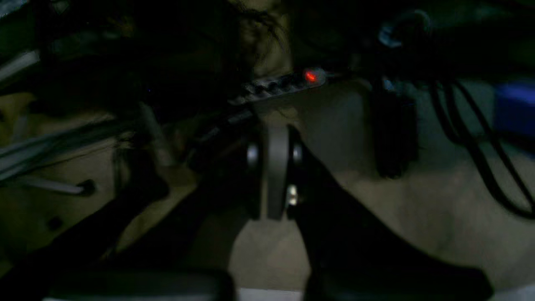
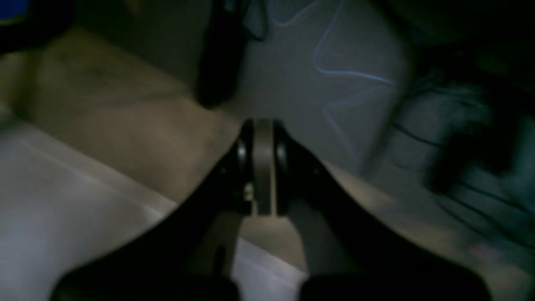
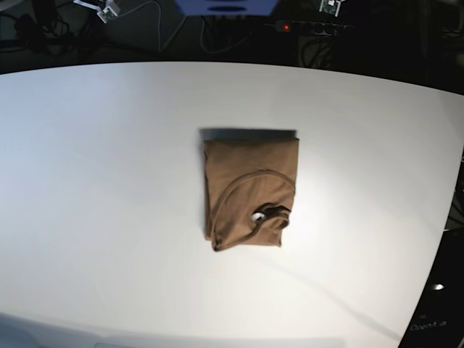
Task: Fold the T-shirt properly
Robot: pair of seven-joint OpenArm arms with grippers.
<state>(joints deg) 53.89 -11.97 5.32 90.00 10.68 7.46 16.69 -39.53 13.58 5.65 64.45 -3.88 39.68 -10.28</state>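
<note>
Shirt [image 3: 243, 159], soft and likely light, well apart from left gripper [image 3: 330, 6] and right gripper [image 3: 108, 10], both closed and empty, and best to pinch through all layers at edge nearest grippers, avoiding floppy neckline [image 3: 255, 173].

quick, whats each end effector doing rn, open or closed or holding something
Left end effector: closed, holding nothing, away from the T-shirt.
Right end effector: closed, holding nothing.

Wrist pics v. dim, bg blurred; base view bright, soft shadow behind T-shirt [image 3: 250, 163], table [image 3: 116, 196] edge bowed
</note>
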